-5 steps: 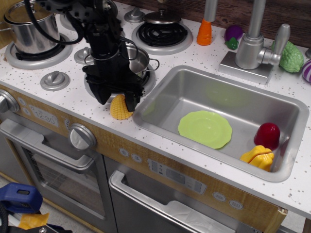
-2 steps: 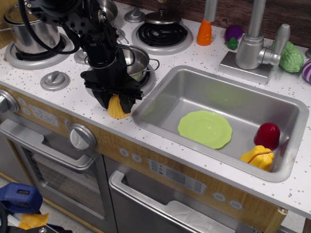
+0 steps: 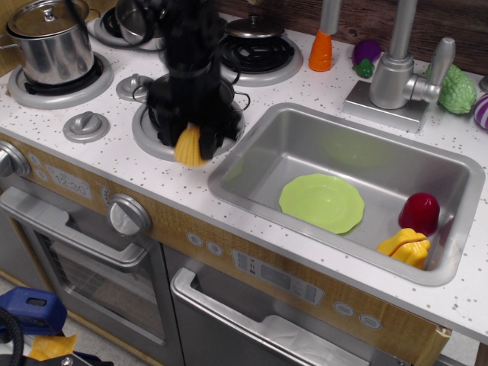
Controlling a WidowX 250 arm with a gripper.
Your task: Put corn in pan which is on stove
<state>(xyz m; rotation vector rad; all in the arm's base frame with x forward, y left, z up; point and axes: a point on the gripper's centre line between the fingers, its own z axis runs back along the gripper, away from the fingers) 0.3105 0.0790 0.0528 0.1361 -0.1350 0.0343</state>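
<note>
My black gripper is motion-blurred and shut on the yellow corn. It holds the corn off the counter, over the front edge of the grey burner ring on the white speckled stove. The pan sits on that burner just behind the gripper and is mostly hidden by it. Only its right rim and the wire loops on both sides show.
A taller lidded steel pot stands on the front left burner. The sink at right holds a green plate, a red toy and a yellow pepper toy. Faucet and carrot stand behind.
The gripper closed on the corn on the counter, then lifted it up and back toward the pan. The arm now rises straight up out of the top of the view.
</note>
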